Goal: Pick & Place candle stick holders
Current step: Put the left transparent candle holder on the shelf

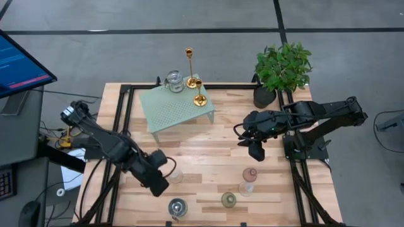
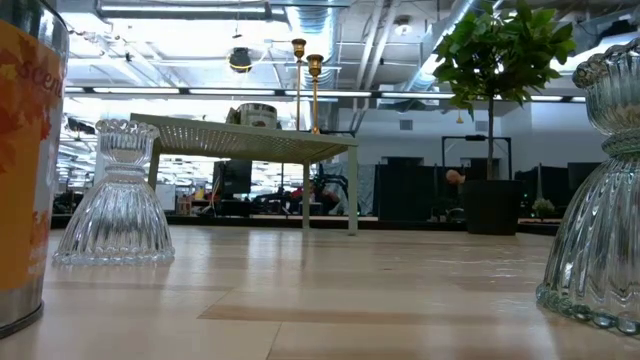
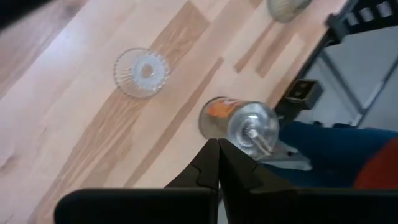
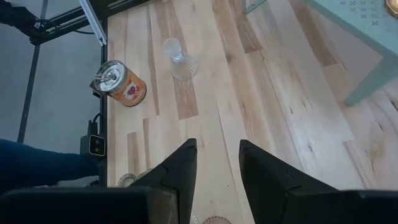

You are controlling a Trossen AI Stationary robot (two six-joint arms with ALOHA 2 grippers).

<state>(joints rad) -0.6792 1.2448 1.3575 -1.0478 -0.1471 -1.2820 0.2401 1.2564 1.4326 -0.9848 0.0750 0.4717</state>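
Observation:
Two gold candlesticks, a tall one (image 1: 189, 66) and a short one (image 1: 199, 93), stand on their bases on the mint rack (image 1: 170, 110) beside a silvery cup (image 1: 173, 81). On the table stand a clear ribbed glass holder (image 1: 175, 176), a silver can-like holder with an orange label (image 1: 177, 207), a greenish glass one (image 1: 228, 200), a pink one (image 1: 250, 174) and a clear one (image 1: 245, 188). My left gripper (image 1: 163, 186) is shut and empty, above the table between the clear holder (image 3: 142, 71) and the can (image 3: 239, 121). My right gripper (image 1: 257, 153) is open and empty, above the table beyond the pink holder.
A potted green plant (image 1: 281, 69) stands at the table's far right corner. The rack (image 2: 250, 140) stands on legs at the far middle. Black frame rails (image 1: 123, 120) run along the table's left and right sides. Bare wood lies in the table's middle (image 4: 261, 93).

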